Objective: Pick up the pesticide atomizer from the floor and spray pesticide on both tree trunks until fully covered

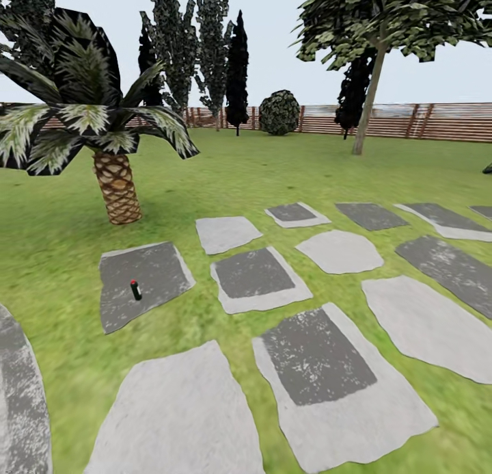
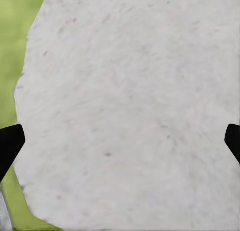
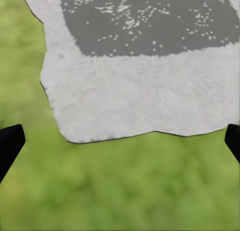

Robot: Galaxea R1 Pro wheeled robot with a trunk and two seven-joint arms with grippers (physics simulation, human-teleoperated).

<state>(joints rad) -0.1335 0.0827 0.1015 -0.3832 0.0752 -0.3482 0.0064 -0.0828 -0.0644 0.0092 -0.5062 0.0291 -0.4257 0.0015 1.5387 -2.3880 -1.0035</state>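
The pesticide atomizer (image 1: 135,290), a small black bottle with a red cap, stands upright on a dark grey stepping stone (image 1: 147,272) in the left middle of the head view. Far back on the right, near the fence, a tree with a leaning pale grey-beige trunk (image 1: 369,98) rises from the lawn. My left gripper (image 2: 120,141) hangs open over a pale stone slab (image 2: 130,106), its black fingertips (image 2: 10,146) wide apart. Over grass at a slab's edge (image 3: 135,111), my right gripper (image 3: 120,141) is open too, holding nothing.
A scaly-trunked palm (image 1: 117,187) stands left, just behind the atomizer's stone. Dark cypresses (image 1: 237,70) and a round bush (image 1: 279,112) line the brown slat fence (image 1: 410,120). Grey stepping stones (image 1: 339,251) lie scattered over the green lawn (image 1: 61,234).
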